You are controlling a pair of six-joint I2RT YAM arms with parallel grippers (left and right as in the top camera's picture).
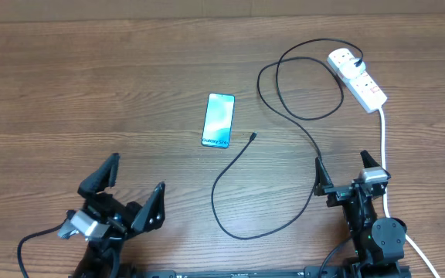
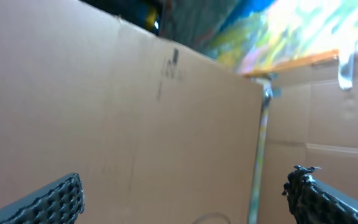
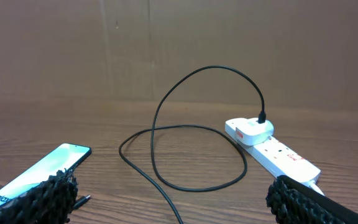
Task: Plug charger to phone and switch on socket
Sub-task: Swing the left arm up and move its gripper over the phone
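The phone (image 1: pixel 218 120) lies flat mid-table with its light blue screen up, and in the right wrist view the phone (image 3: pixel 39 173) sits low on the left. The charger's white adapter (image 1: pixel 344 58) sits in the far end of the socket (image 1: pixel 364 83). Its thin black cable loops across the table, and the plug tip (image 1: pixel 253 137) lies loose just right of the phone. My left gripper (image 1: pixel 130 193) stands open at the front left, away from everything. My right gripper (image 1: pixel 344 171) is open at the front right with nothing between its fingers (image 3: pixel 55 193), and the adapter (image 3: pixel 253 129) and socket (image 3: pixel 281 154) lie ahead.
The socket's thick white cord (image 1: pixel 383 139) runs down the table's right side, close past my right arm. The left wrist view shows a brown cardboard wall (image 2: pixel 135 112) and a thin metal post (image 2: pixel 263 143). The cable's long slack loop lies between the two arms.
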